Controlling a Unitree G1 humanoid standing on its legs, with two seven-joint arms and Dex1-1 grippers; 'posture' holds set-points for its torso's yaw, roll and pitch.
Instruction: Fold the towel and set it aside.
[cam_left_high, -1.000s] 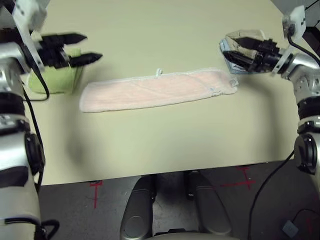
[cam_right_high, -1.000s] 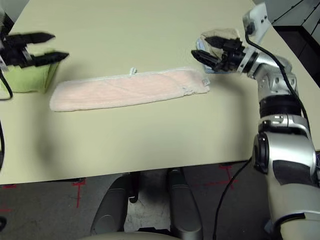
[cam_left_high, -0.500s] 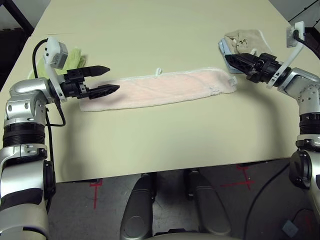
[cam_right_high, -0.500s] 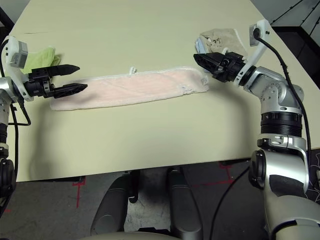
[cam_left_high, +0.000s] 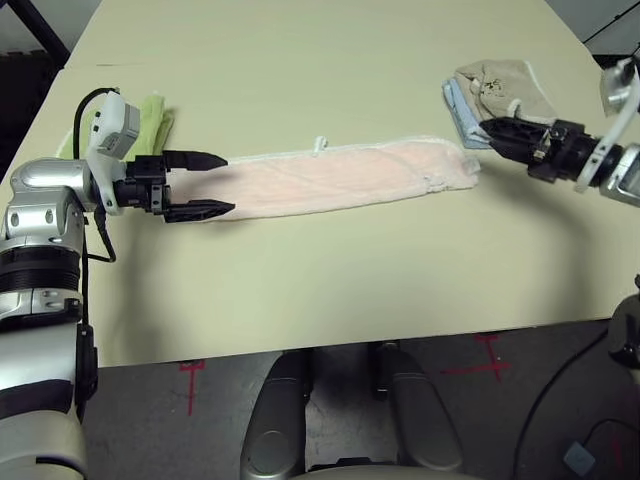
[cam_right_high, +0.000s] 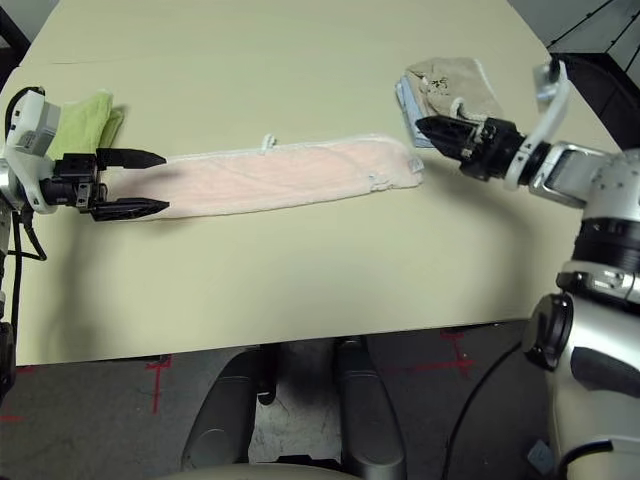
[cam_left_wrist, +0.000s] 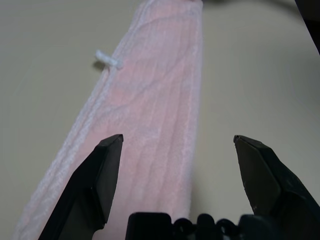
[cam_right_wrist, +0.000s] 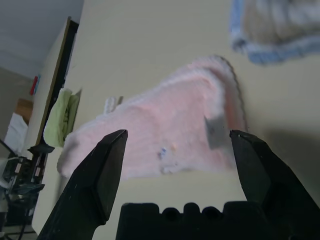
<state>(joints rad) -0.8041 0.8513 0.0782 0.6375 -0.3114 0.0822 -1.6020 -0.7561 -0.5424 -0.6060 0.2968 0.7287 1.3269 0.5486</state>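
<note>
Pale pink terry towel (cam_left_high: 335, 180), folded into a long strip, lies mid-surface. Left tool (cam_left_high: 205, 184) open, straddling its 9 o'clock end; right tool (cam_left_high: 490, 133) open near its 3 o'clock end. Beige-and-blue folded towels (cam_left_high: 495, 90) at 2 o'clock, light green towel (cam_left_high: 150, 115) at 10 o'clock on the cream surface (cam_left_high: 330, 290).

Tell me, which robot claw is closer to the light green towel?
Left. The left gripper hovers open at the pink towel's near end, just beside the light green towel. The right gripper is open far across the table, by the beige and blue towels.
</note>
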